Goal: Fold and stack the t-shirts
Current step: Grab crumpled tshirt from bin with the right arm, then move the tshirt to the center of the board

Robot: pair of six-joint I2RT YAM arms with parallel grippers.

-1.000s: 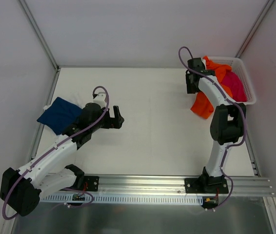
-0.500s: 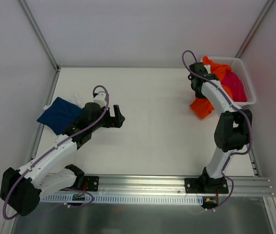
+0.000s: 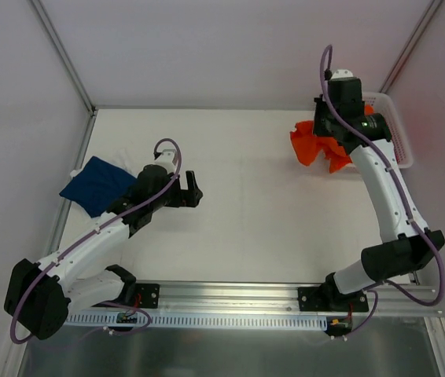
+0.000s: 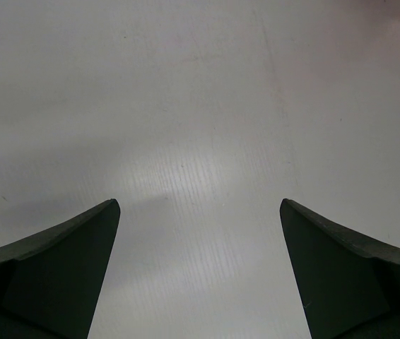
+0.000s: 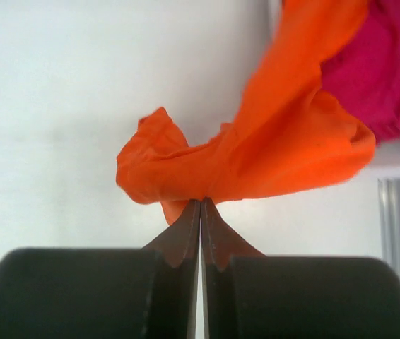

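Orange t-shirt (image 5: 271,148), lengthwise from right claw (image 5: 200,210) to basket (image 3: 403,145)

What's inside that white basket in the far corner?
A magenta t-shirt lies in the white mesh basket, with the orange t-shirt trailing out, pinched by the right gripper. The basket's floor and anything beneath the cloth is covered.

Right end effector (image 5: 200,204) closed on the orange t-shirt (image 5: 278,152) and, seemingly, lifted it.
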